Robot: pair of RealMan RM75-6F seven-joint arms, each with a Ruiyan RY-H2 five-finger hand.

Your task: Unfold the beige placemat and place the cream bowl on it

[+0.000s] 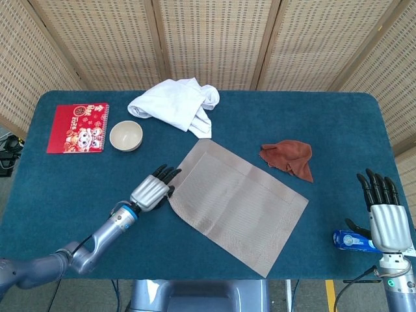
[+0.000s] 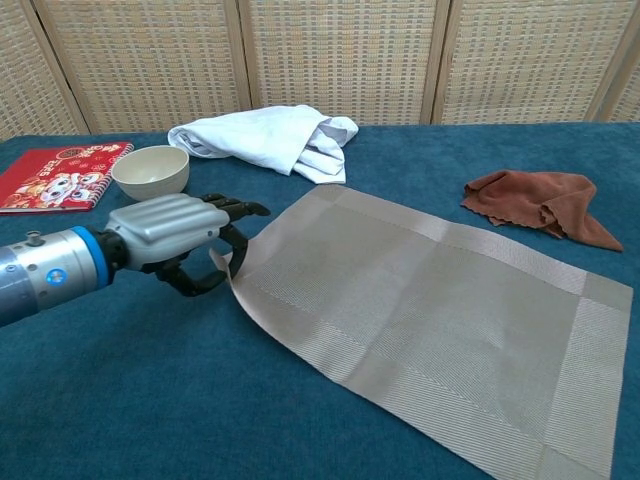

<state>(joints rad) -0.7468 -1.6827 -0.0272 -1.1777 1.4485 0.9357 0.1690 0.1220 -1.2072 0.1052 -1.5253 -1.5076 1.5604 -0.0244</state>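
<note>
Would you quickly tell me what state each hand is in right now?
Left hand: pinching the near-left corner of the beige placemat, which is lifted slightly.
Right hand: open, fingers apart, holding nothing.

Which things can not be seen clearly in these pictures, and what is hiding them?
- Left hand: in the head view its own back covers the fingertips at the beige placemat corner, so the grip itself is unclear there.
- Blue object, head view: partly behind the right hand, label too small to read.
- Red booklet, chest view: cut off by the left edge.
- Right hand: outside the chest view.
</note>
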